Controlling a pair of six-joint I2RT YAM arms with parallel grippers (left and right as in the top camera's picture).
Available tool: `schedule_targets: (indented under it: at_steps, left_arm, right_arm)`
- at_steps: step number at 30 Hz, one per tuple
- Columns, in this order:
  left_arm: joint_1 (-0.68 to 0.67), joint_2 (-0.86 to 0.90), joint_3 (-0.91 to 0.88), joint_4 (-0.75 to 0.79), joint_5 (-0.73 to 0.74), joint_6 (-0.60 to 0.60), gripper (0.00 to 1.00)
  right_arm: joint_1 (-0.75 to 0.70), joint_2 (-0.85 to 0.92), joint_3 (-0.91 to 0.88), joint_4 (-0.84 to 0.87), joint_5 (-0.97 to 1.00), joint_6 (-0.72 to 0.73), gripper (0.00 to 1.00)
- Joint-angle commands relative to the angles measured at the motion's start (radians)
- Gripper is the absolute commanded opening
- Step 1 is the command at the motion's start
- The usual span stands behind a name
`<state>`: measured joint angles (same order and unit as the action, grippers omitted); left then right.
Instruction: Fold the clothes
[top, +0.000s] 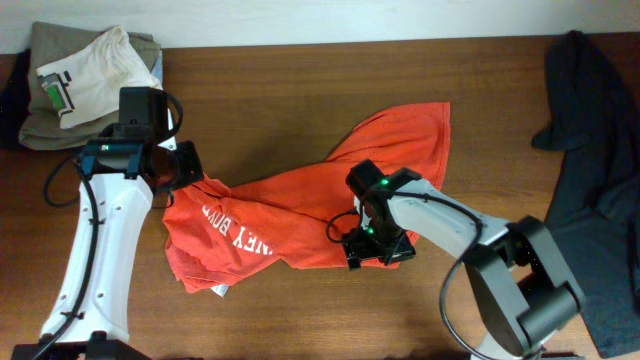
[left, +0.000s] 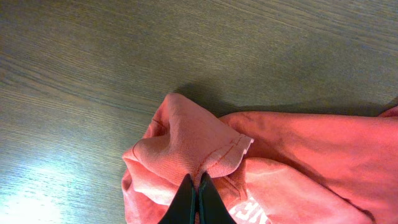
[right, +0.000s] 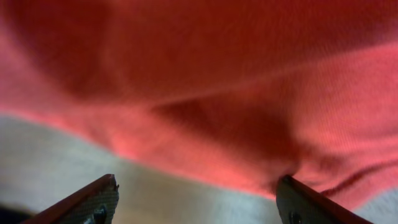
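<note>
fingers (left: 186, 205) of your left gripper (left: 198, 182) are pressed together on a bunched, hemmed fold of the red-orange t-shirt (top: 300, 215), pinching it at the shirt's left end. the shirt lies crumpled across the middle of the bench (top: 280, 100), stretching from that pinch up toward the right, with white block lettering (top: 238, 235) showing on its lower left part. your right gripper (top: 378, 248) sits at the shirt's lower edge near the centre. in its wrist view its fingers stand wide apart, holding nothing, with the cloth edge just beyond them. a dark garment (top: 590, 170) lies at the right end of the bench, apart from the shirt. a white tee (top: 85, 75) rests on olive folded pieces (top: 40, 125) at the far left corner.
</note>
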<state>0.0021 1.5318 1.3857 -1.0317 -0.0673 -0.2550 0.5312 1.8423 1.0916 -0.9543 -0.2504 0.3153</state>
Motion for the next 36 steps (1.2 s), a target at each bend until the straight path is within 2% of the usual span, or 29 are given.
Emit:
schedule_targets:
  at_steps: [1,2,4,6,7,8,9,14,20,22,26,27,28,29,30,34,36]
  left_arm:
    - [0.001,0.0,0.002,-0.001,-0.007,-0.006,0.0]
    - [0.001,0.0,0.002,-0.001,-0.008,-0.006,0.01]
    - [0.001,0.0,0.002,-0.001,-0.008,-0.006,0.01]
    - [0.001,0.0,0.002,-0.001,-0.008,-0.006,0.01]
    - [0.001,0.0,0.002,-0.001,-0.008,-0.006,0.01]
    - [0.001,0.0,0.002,-0.001,-0.008,-0.006,0.01]
    - [0.001,0.0,0.002,-0.001,-0.008,-0.006,0.01]
    - [0.001,0.0,0.002,-0.001,-0.011,-0.006,0.01]
    - [0.001,0.0,0.002,0.0,-0.011,-0.006,0.01]
    - [0.001,0.0,0.002,0.0,-0.011,-0.006,0.01]
    - [0.001,0.0,0.002,0.007,-0.011,-0.006,0.01]
    - [0.001,0.0,0.002,0.007,-0.011,-0.006,0.0]
    - [0.001,0.0,0.002,0.007,-0.011,-0.006,0.0]
    - [0.001,0.0,0.002,0.006,-0.011,-0.006,0.01]
    - [0.001,0.0,0.002,0.006,-0.011,-0.006,0.01]
    - [0.001,0.0,0.002,0.006,-0.011,-0.006,0.0]
    - [0.001,0.0,0.002,0.006,-0.011,-0.006,0.01]
  right_arm:
    - [0.005,0.046,-0.011,0.013,0.053,0.028,0.83]
    - [0.004,0.048,-0.011,0.013,0.064,0.035,0.77]
    - [0.003,0.049,-0.011,0.021,0.086,0.042,0.58]
    - [-0.005,0.049,-0.007,0.028,0.087,0.054,0.38]
    - [-0.014,0.049,0.0,0.026,0.087,0.054,0.24]
    - [-0.022,0.049,0.009,0.021,0.087,0.06,0.17]
    - [-0.031,0.048,0.021,0.014,0.086,0.06,0.06]
    - [-0.106,0.048,0.151,-0.079,0.087,0.053,0.04]
    - [-0.181,0.048,0.245,-0.1,0.086,0.017,0.04]
    - [-0.224,0.048,0.262,-0.027,0.074,0.016,0.04]
    - [-0.264,0.062,0.259,0.23,0.045,0.015,0.04]
    - [-0.264,0.065,0.259,0.274,0.046,0.015,0.15]
    - [-0.264,0.071,0.26,0.339,0.05,0.015,0.4]
    - [-0.264,0.074,0.26,0.388,0.053,0.016,0.79]
    - [-0.264,0.077,0.26,0.416,0.053,0.016,0.99]
    - [-0.264,0.075,0.266,0.393,0.072,0.019,0.99]
    - [-0.27,0.075,0.295,0.315,0.07,0.026,0.99]
